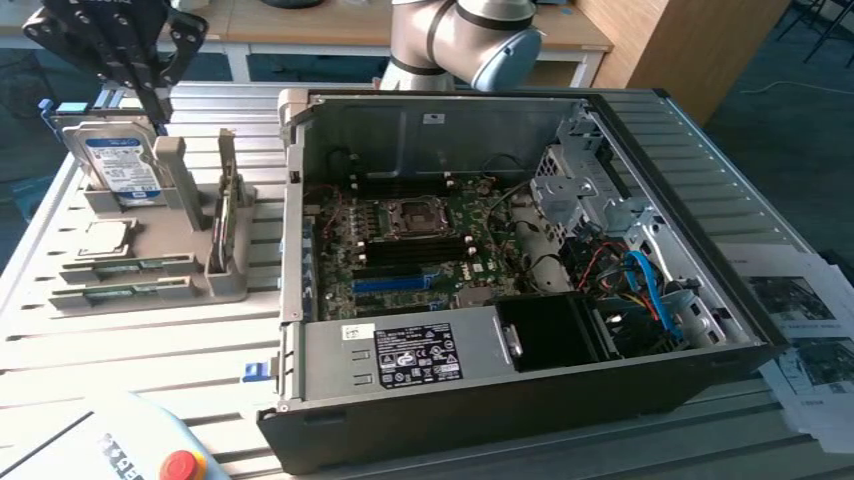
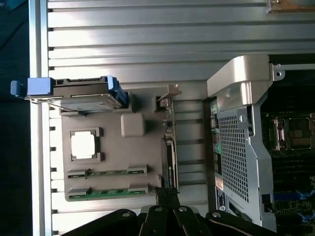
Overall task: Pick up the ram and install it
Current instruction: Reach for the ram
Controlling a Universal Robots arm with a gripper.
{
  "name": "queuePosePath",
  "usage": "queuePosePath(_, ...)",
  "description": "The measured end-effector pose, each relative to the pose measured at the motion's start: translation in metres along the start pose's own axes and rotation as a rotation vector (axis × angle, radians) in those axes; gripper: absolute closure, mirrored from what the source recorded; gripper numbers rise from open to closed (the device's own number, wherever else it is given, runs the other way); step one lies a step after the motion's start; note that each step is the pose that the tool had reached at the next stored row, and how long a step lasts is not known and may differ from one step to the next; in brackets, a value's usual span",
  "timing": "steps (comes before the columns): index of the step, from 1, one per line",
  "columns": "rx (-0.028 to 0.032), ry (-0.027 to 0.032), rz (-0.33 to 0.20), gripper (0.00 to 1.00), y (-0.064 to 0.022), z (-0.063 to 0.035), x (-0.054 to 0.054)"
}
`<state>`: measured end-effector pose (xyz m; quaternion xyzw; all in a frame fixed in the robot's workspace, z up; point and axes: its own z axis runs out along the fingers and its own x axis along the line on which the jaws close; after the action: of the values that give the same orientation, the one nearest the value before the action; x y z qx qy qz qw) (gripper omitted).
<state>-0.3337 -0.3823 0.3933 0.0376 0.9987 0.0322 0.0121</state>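
Ram (image 1: 228, 205) (image 2: 170, 147) stands on its long edge in the grey holder (image 1: 160, 240) (image 2: 113, 147), on the side nearest the exterior camera. My gripper (image 1: 156, 112) (image 2: 166, 195) hangs above the holder, fingers pressed fully together, nothing between them. In the wrist view, my fingertips line up with one end of the upright expansion card.

The exterior view's top edge crops the black gripper (image 1: 155, 112) and the grey robot arm (image 1: 461, 35); its lower edge cuts the white pendant with a red button (image 1: 127, 450). Print on the black rectangular label (image 1: 416, 355) is too small to read.
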Motion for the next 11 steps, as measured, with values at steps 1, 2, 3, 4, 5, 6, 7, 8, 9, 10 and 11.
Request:
queuePosePath(1, -0.0005, 0.0000, 0.000, 0.90, 0.0001, -0.0001, 0.004)
queuePosePath(2, -0.0010, 0.0000, 0.000, 0.90, 0.0002, -0.0001, 0.008)
queuePosePath(3, -0.0016, 0.0000, 0.000, 0.90, 0.0004, -0.0002, 0.011)
queuePosePath(4, -0.0021, 0.0000, 0.000, 0.90, 0.0005, -0.0003, 0.015)
queuePosePath(5, -0.0028, 0.0001, 0.000, 0.90, 0.0005, -0.0003, 0.019)
queuePosePath(6, -0.0034, 0.0002, 0.000, 0.90, 0.0005, -0.0005, 0.023)
queuePosePath(7, -0.0042, 0.0003, 0.000, 0.90, 0.0005, -0.0005, 0.027)
queuePosePath(8, -0.0049, 0.0003, 0.000, 0.90, 0.0004, -0.0006, 0.030)
queuePosePath(9, -0.0056, 0.0003, 0.000, 0.90, 0.0004, -0.0007, 0.034)
queuePosePath(10, -0.0062, 0.0003, 0.000, 0.90, 0.0005, -0.0007, 0.038)
queuePosePath(11, -0.0067, 0.0005, 0.000, 0.90, 0.0008, -0.0008, 0.041)
